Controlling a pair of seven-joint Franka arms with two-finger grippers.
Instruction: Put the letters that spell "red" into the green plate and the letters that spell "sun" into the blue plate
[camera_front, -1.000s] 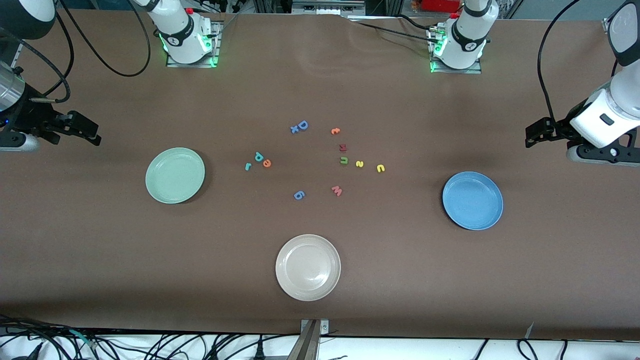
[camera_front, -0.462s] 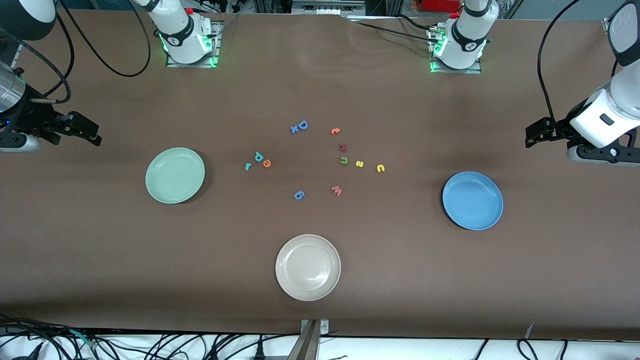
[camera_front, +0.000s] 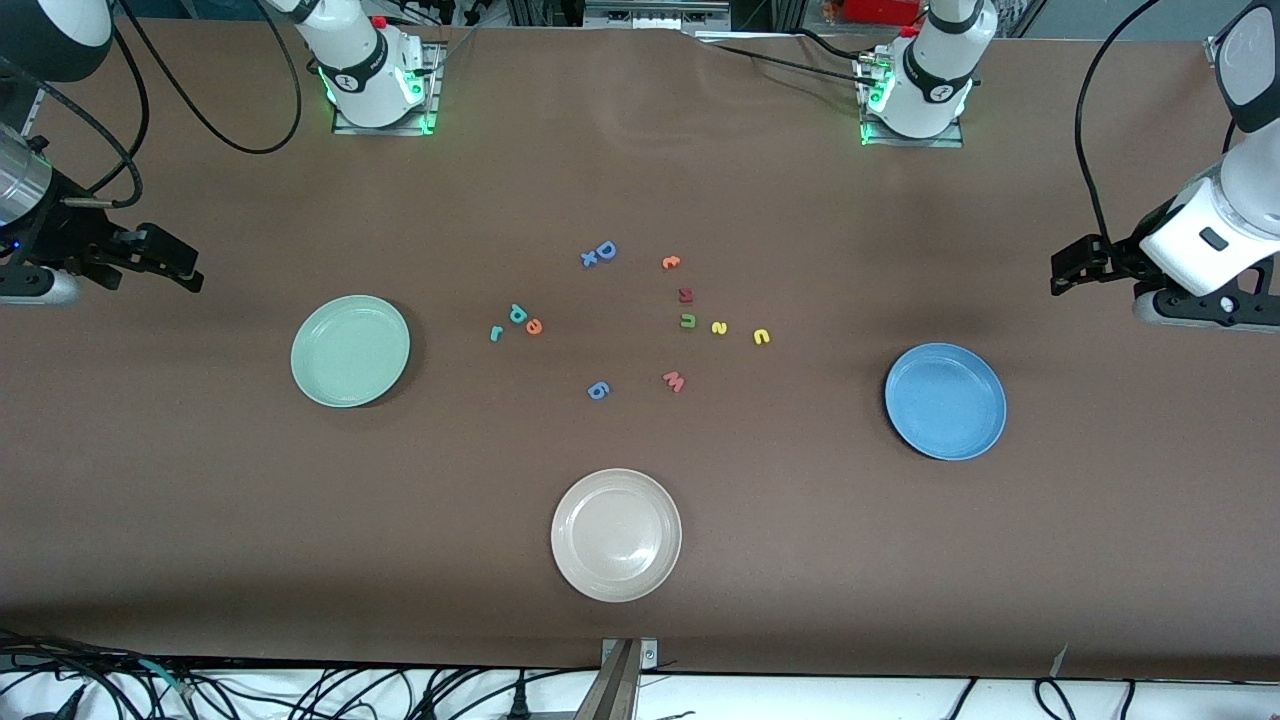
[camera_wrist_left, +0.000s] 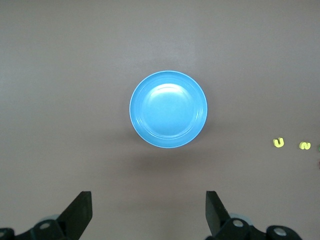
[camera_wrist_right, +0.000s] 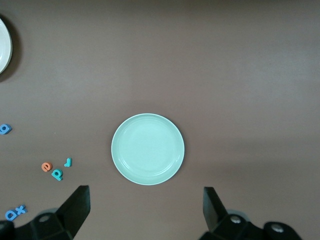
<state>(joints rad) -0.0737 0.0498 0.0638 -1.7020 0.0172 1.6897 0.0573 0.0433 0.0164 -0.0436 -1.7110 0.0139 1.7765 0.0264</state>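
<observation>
While both arms wait with fingers spread wide, left gripper (camera_front: 1062, 272) and right gripper (camera_front: 172, 262) at the table's ends, r (camera_front: 495, 333), e (camera_front: 535, 326), d (camera_front: 518, 314), s (camera_front: 719, 328), u (camera_front: 688, 321), n (camera_front: 761, 337) lie between green plate (camera_front: 318, 385) and blue plate (camera_front: 975, 438).

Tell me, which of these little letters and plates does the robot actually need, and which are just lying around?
Needed:
- teal r, teal d, orange e
- green plate
- yellow s, olive n, yellow u
- blue plate

Lying about:
- cream plate
- blue D, blue x, blue g
- second orange letter, dark red letter, salmon w
</observation>
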